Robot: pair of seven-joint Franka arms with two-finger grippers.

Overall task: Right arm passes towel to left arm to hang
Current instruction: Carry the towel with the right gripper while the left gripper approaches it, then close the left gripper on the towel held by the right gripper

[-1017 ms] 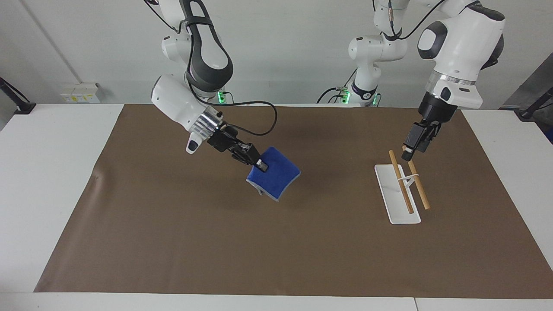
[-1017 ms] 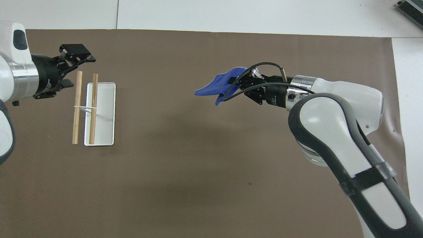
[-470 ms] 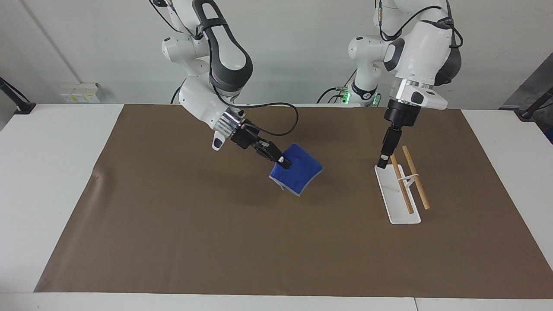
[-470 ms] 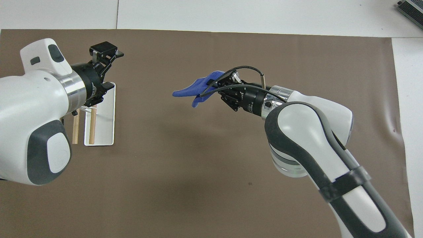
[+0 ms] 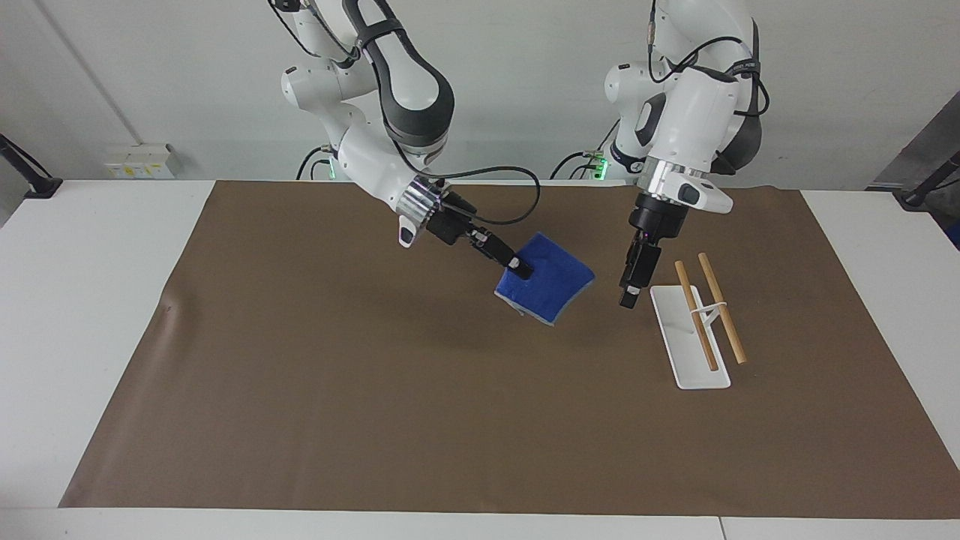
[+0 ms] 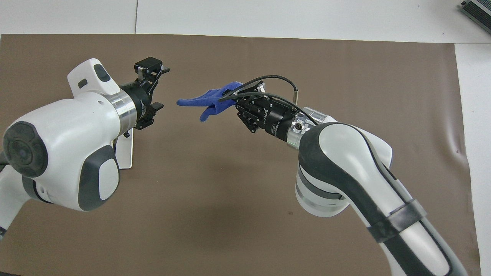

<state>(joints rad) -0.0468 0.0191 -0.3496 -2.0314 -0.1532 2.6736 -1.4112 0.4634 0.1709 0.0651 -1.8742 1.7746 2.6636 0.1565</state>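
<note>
**Towel held out in mid-air, waiting to be taken**

The right gripper (image 5: 519,268) is pinched tight on one edge of the towel (image 5: 551,281), its 2 fingertips pressed into the blue cloth near an upper corner. The cloth hangs off that grip in the air over the middle of the brown mat (image 5: 375,390), touching nothing below, with its pale stitched edge drooping at the low corner. In the overhead view it sticks out from the fingers as a flat tongue with a small fold curling under.

The left gripper (image 5: 630,289) hangs close by, pointing down over the mat between the towel and the rack (image 5: 679,352), its fingers spread wide and holding nothing. A clear gap separates it from the free edge of the cloth — near, not touching.

Toward the left arm's end of the table stands the white rack base with 2 wooden rods (image 5: 720,307) held slanting above it.

To my eye the handover is the step in hand, and it is not yet made. To do it well, the open fingers should come in around the free edge that points toward them, well away from the other grip, so the 2 sets of fingers do not clash. Bite deep enough to catch both layers of the fold; a shallow nip on the stitched edge could slip. The right grip ought to let go only once the left has closed — otherwise the cloth drops onto the mat.
</note>
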